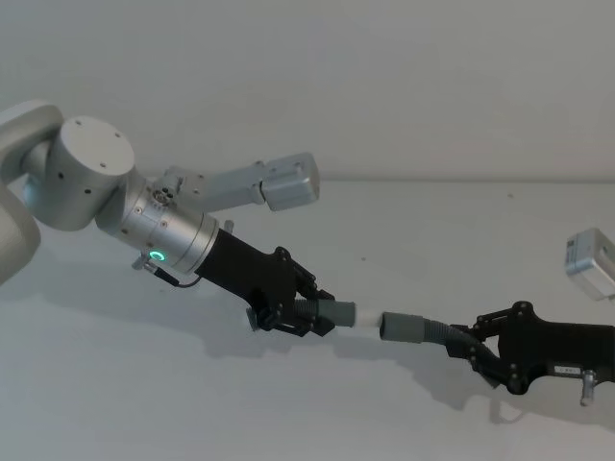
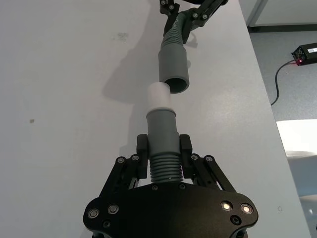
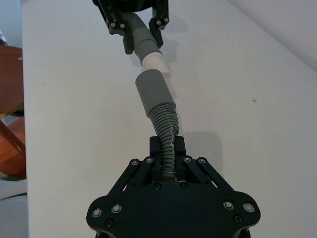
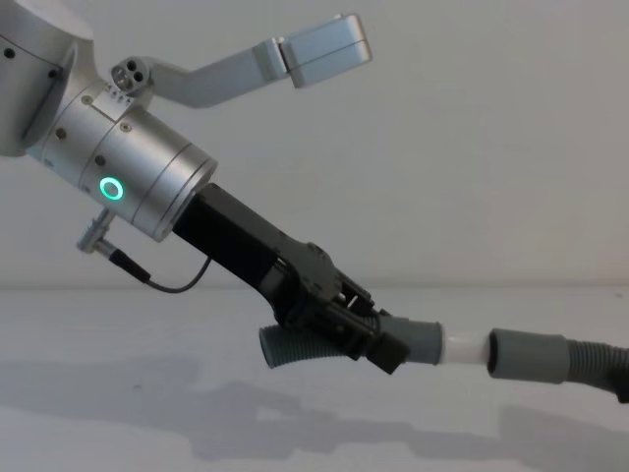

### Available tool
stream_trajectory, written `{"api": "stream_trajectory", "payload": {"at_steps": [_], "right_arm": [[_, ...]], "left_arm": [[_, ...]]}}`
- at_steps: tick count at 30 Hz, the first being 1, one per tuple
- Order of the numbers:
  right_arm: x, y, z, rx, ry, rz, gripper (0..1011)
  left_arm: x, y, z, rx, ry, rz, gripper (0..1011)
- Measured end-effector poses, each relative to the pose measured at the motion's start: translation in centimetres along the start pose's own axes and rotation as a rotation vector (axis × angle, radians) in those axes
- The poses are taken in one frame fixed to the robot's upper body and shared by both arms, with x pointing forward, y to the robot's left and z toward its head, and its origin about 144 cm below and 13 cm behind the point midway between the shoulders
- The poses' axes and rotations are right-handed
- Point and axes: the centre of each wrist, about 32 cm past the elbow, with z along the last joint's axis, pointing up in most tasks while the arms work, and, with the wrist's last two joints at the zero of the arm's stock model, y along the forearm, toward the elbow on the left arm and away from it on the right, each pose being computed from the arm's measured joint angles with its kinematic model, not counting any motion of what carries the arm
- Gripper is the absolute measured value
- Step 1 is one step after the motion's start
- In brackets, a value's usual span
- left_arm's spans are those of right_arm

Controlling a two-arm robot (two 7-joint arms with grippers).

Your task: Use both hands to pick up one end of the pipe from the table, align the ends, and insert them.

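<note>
A: A plain white desk (image 1: 192, 403) is running back to a pale wall. What is happening on the left?

B: The left hand (image 1: 288, 312) is clamping the short pipe piece (image 4: 324, 344) on its ribs. The chest view is showing the ribbed tail curling out behind the hand.

A: Which way is it pointing?

B: Its long axis is lying almost level, the white tip (image 1: 368, 313) aiming right at the other piece.

A: And on the right?

B: The right hand (image 1: 478, 348) is gripping the long pipe piece (image 1: 423, 329) on its ribs. The right wrist view is showing the fingers (image 3: 157, 148) tight against the hose. The socket (image 2: 173, 64) is facing left, its open mouth showing in the left wrist view. Both pieces are hanging above the desk, the tip just short of the socket.
</note>
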Motion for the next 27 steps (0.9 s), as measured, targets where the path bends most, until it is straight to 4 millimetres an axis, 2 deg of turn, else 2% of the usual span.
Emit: {"api": "stream_trajectory", "payload": {"at_steps": [27], "right_arm": [[0.15,0.22,-0.11,-0.015,0.02,-0.041,138]], "left_arm": [[-0.79,-0.26,-0.08,0.003,0.01,-0.005,356]]}}
